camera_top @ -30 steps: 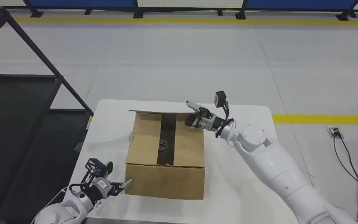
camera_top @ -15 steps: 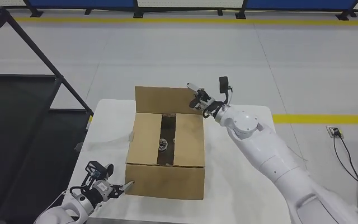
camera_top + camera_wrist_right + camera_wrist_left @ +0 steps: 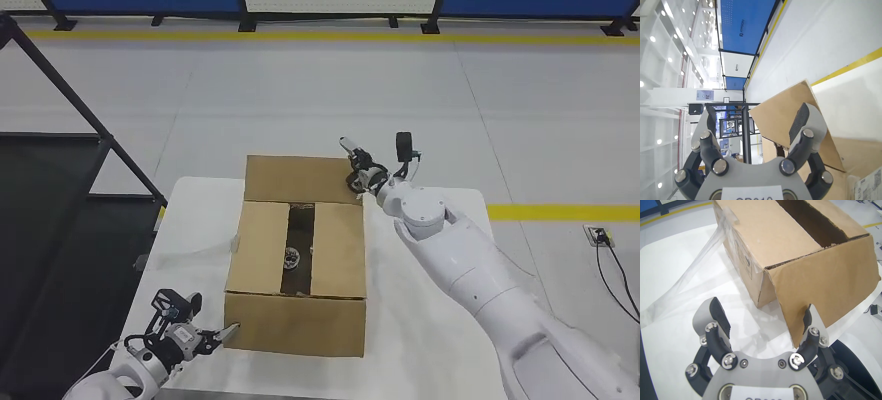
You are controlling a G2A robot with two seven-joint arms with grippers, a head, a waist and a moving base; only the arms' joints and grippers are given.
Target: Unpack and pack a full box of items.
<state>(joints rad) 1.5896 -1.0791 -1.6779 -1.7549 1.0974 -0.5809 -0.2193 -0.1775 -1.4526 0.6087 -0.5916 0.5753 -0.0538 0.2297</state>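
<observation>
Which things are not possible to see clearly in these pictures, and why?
1. Contents of the brown cardboard box: top view, two top flaps cover them.
2. The small round item in the dark gap: too small to identify.
3. Left wrist view: box interior too dark.

White bench (image 3: 425,320) with rounded corners. A cardboard box (image 3: 262,250) sits on it, and a clear tape strip (image 3: 691,273) trails from the box across the bench.

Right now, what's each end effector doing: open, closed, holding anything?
Left end effector: open, holding nothing, beside the front flap.
Right end effector: open, holding nothing, at the raised far flap.
</observation>
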